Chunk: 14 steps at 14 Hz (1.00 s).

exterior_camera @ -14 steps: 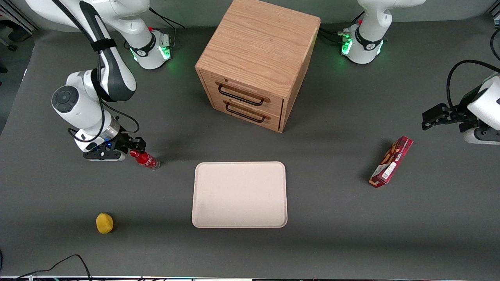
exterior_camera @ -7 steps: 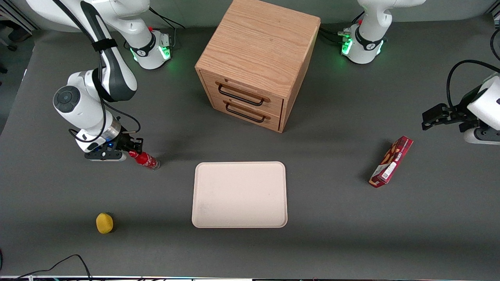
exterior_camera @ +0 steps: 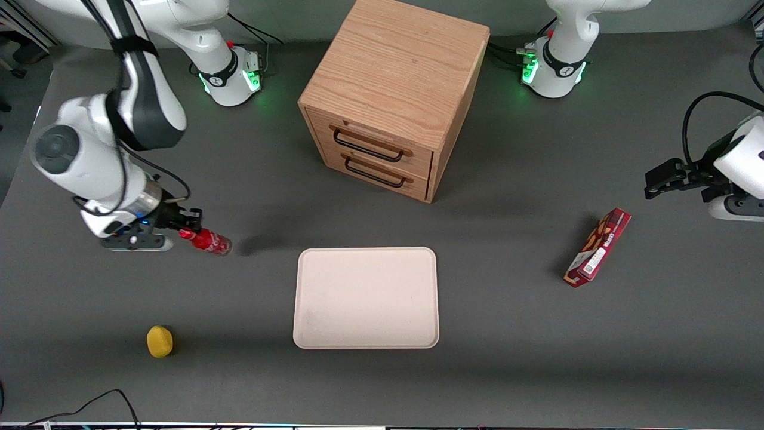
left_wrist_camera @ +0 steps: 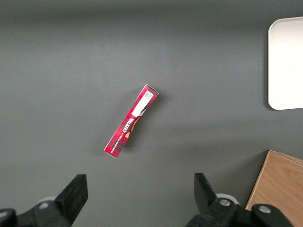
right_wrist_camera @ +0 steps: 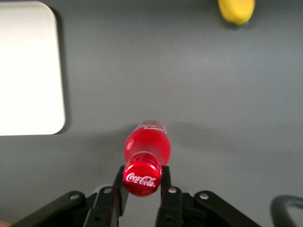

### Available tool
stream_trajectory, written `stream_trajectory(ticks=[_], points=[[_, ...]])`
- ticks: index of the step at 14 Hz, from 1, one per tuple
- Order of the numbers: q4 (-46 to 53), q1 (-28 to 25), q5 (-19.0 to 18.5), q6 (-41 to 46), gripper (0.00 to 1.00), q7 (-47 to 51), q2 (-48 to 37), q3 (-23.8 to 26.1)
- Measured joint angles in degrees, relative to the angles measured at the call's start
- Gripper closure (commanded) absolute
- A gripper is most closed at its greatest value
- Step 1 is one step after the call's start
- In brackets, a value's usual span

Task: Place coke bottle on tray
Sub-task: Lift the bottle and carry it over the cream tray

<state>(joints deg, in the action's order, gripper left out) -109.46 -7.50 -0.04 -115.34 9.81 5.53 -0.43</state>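
Note:
The coke bottle (exterior_camera: 206,240) is a small red bottle with a red cap. My right gripper (exterior_camera: 186,230) is shut on its neck and holds it lifted above the table, toward the working arm's end. In the right wrist view the bottle (right_wrist_camera: 146,146) hangs between the fingers (right_wrist_camera: 120,183) with its cap facing the camera, the gripper (right_wrist_camera: 142,182) closed on it. The pale beige tray (exterior_camera: 366,297) lies flat in the middle of the table, nearer the front camera than the cabinet; it also shows in the right wrist view (right_wrist_camera: 28,71).
A wooden drawer cabinet (exterior_camera: 391,95) stands farther from the front camera than the tray. A yellow lemon (exterior_camera: 159,341) lies near the table's front edge, also in the right wrist view (right_wrist_camera: 236,10). A flat red snack box (exterior_camera: 598,246) lies toward the parked arm's end.
My gripper has risen with the coke bottle, lifting it off the table; its shadow has separated from it. The arm moved almost straight up.

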Motion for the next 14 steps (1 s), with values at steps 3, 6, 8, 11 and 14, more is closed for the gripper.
stream_trajectory(ticks=[3, 6, 8, 11, 14], points=[[13.11, 0.46, -0.01, 14.07, 1.0, 0.0, -0.38, -0.01], [25.11, 0.55, 0.0, 25.09, 1.0, 0.0, 1.17, -0.01], [31.92, 0.5, 0.01, 29.2, 1.0, 0.0, 4.62, 0.1], [39.1, -0.08, 0.07, 30.1, 1.0, 1.29, 11.84, 1.54], [45.67, -2.88, 0.07, 29.4, 1.0, 7.5, 20.08, 4.06]])
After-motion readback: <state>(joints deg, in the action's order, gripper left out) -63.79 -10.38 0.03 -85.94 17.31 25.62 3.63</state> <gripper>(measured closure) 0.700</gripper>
